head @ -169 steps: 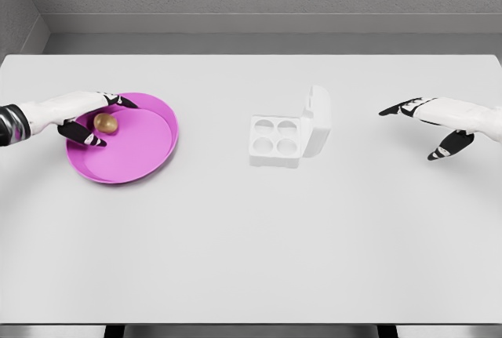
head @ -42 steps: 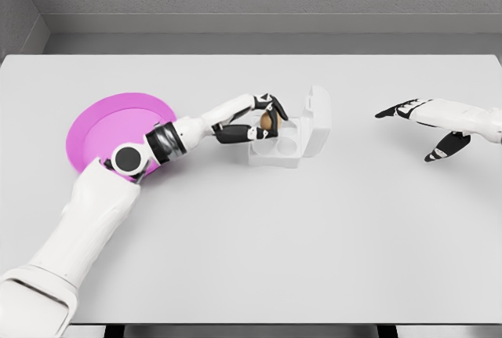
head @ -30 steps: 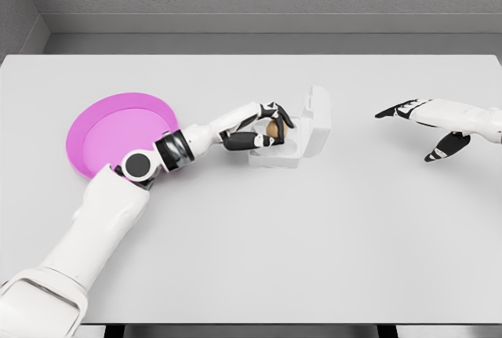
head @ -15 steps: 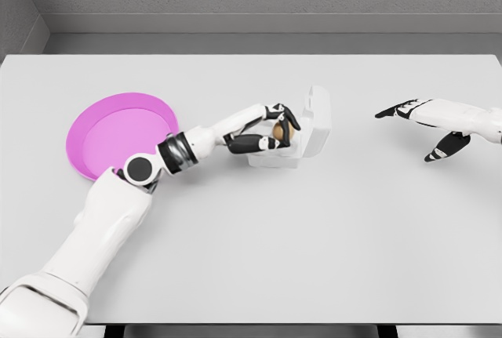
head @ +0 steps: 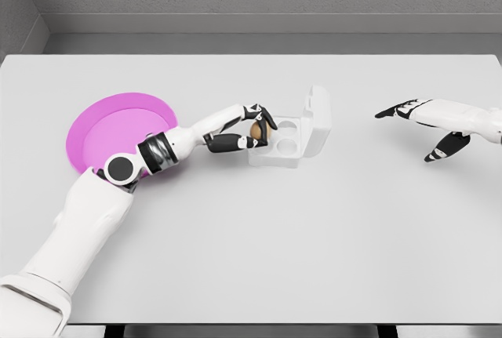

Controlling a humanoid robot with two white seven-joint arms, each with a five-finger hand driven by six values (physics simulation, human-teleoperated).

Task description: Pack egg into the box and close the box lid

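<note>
Left hand (head: 249, 128) is clenched round the egg (head: 256, 129), thumb below and fingers curled over the top, so the egg sits pinched at the fingertips w/ its brown side showing. It's right at the left edge of the egg box (head: 276, 140), at the far-left cup; can't tell if it's touching the cup or just above it. Two right-hand cups show bare. Lid (head: 317, 120) stands up on the box's right side, hinged away from the left arm's reach, which is prob. why the egg comes in from the left: nothing to knock.

Pink plate (head: 94, 130) lies left on the surface, partly behind the forearm, nothing visible in it.

Right hand (head: 427, 122) hovers well apart on the right, fingers spread, holding nothing. Sits on the lid side, so likely placed to flip it shut. Egg not released, lid not closed.
</note>
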